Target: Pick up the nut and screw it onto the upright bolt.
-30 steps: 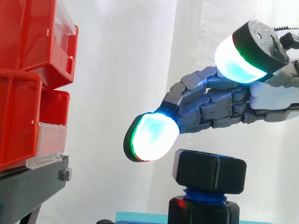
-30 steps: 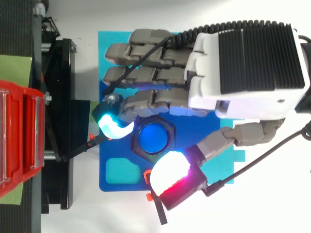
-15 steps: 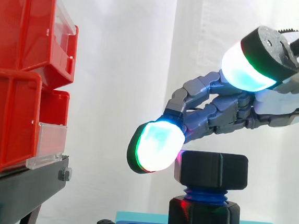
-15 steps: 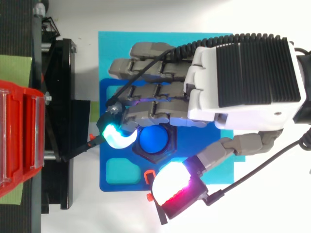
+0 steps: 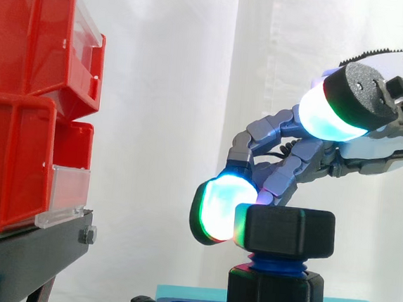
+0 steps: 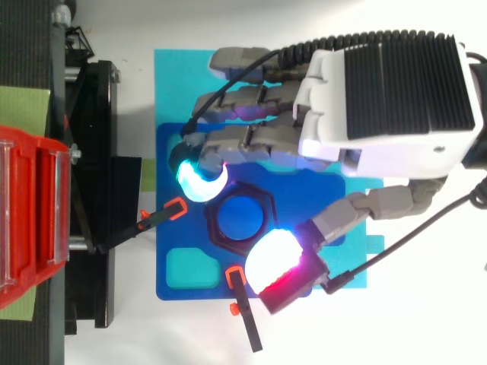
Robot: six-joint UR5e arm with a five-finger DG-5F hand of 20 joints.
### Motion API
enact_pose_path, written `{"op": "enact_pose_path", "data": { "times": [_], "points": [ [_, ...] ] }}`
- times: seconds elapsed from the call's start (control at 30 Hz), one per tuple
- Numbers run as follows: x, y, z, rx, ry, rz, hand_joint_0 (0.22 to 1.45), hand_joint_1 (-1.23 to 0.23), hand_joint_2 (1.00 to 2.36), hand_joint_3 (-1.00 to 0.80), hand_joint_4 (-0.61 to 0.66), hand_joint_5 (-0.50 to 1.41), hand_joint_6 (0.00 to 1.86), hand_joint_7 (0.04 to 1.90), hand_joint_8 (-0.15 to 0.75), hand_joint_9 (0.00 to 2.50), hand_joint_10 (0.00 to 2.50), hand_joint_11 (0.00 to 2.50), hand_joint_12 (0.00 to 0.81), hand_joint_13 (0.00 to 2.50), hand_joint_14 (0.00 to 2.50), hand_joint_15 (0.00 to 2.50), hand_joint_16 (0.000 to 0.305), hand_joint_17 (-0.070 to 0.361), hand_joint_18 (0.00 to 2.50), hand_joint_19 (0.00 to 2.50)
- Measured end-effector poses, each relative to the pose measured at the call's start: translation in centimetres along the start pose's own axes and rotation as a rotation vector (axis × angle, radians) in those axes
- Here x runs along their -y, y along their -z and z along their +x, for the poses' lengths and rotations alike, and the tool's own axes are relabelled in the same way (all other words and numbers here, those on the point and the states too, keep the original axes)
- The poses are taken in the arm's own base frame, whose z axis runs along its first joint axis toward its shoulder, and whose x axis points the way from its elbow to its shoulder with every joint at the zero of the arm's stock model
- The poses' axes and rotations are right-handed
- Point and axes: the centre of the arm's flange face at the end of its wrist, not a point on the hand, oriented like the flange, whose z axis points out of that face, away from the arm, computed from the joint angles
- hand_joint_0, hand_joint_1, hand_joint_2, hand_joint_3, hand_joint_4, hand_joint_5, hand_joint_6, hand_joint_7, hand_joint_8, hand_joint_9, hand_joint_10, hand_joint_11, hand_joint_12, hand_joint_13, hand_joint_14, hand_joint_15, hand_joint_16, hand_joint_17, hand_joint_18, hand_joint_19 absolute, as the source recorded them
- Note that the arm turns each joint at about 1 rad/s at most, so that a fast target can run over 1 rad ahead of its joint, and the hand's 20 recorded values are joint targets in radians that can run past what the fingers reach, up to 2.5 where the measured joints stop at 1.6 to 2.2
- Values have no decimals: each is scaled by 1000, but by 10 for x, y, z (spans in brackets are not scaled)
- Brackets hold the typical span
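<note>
The black hex nut [image 5: 283, 229] sits on top of the upright blue bolt [image 5: 275, 261], whose blue end shows through the nut's hole [image 6: 240, 215]. Below it a second black hex piece [image 5: 273, 295] stands on the blue base plate [image 6: 190, 300]. My hand [image 6: 380, 99] reaches in from the right above the nut, its fingers arched downward. One glowing fingertip [image 5: 217, 209] touches the nut's left side. The thumb pad [image 5: 328, 116] hangs higher, above and just beside the nut's near edge [image 6: 274, 262], not pressing on it. The hand is open around the nut.
Stacked red bins [image 5: 29, 100] rest on a black stand [image 5: 23, 255] to the left of the plate. Two small black clamps with orange tips [image 6: 171, 213] [image 6: 242, 304] lie at the plate's edges. A white curtain hangs behind.
The hand has shifted right and lowered its fingers. The leading fingertip moved from clear of the nut to touching its left side. The thumb pad came closer to the nut.
</note>
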Motion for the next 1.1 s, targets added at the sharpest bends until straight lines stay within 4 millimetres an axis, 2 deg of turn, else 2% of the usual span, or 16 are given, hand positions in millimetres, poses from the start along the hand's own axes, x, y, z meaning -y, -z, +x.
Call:
{"op": "enact_pose_path", "data": {
  "times": [0.27,0.47,0.5,0.6,0.63,0.67,0.7,0.77,0.9,1.1],
  "points": [
    [13,3,-9,9,-1,13,535,-356,1000,-500,197,24,504,1219,292,1038,0,0,204,595,0,0,15,35,201,0],
    [16,4,-16,11,-1,18,550,-401,1000,-500,87,57,503,1265,239,1225,0,0,167,737,0,0,10,23,344,0],
    [16,5,-18,11,-1,18,552,-410,1000,-500,63,67,503,1281,207,1281,0,0,156,784,0,0,8,19,386,0],
    [13,6,-24,3,0,21,551,-408,1000,-500,73,63,503,1279,189,1311,0,0,149,811,0,0,8,17,407,0],
    [13,6,-25,-1,1,23,547,-402,1000,-500,90,55,503,1251,195,1301,0,0,151,807,0,0,8,18,406,0],
    [12,6,-27,-3,3,24,537,-389,1000,-500,187,18,504,1130,247,1223,0,0,173,757,0,0,10,23,357,0],
    [11,7,-30,-5,6,25,530,-376,1000,-500,248,-12,505,1029,252,1159,0,0,185,714,0,0,12,26,316,0],
    [8,7,-35,-4,17,25,518,-361,1000,-500,284,-53,504,901,252,1065,0,0,209,641,0,0,15,34,244,0],
    [4,7,-48,5,39,25,498,-344,1000,-500,248,-116,502,698,233,841,0,0,246,485,0,0,22,50,85,0],
    [2,11,-67,9,75,32,475,-279,1000,-500,178,-174,501,596,221,590,0,0,292,279,0,0,34,76,0,0]
  ]
}}
